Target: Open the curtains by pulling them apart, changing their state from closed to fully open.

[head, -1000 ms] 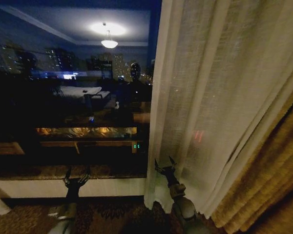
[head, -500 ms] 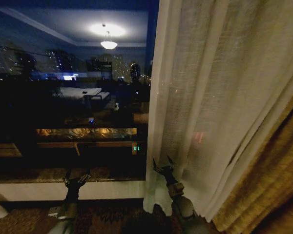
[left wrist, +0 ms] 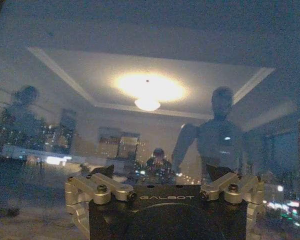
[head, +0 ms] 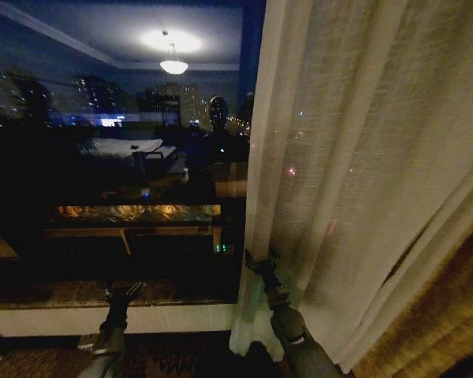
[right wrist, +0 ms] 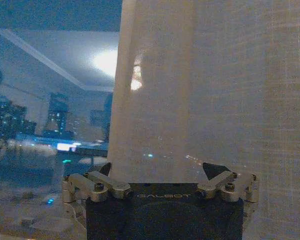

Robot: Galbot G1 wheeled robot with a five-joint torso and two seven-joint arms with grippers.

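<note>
So the right gripper (head: 258, 261) sits spread open at the curtain (head: 355, 157) edge. I'd pinch a fold firmly before dragging right. Left gripper (head: 124, 291) waits open near the window (head: 110, 157).

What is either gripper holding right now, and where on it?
Nothing. The right gripper is open at the inner edge of the sheer curtain, fabric between its fingers but not clamped. The left gripper is open before the window glass.

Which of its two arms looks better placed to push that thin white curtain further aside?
Probably the right. The right gripper sits open at the sheer curtain's inner edge, with fabric straight ahead of it. The left gripper, also open, faces only bare window glass, well away from the cloth.
</note>
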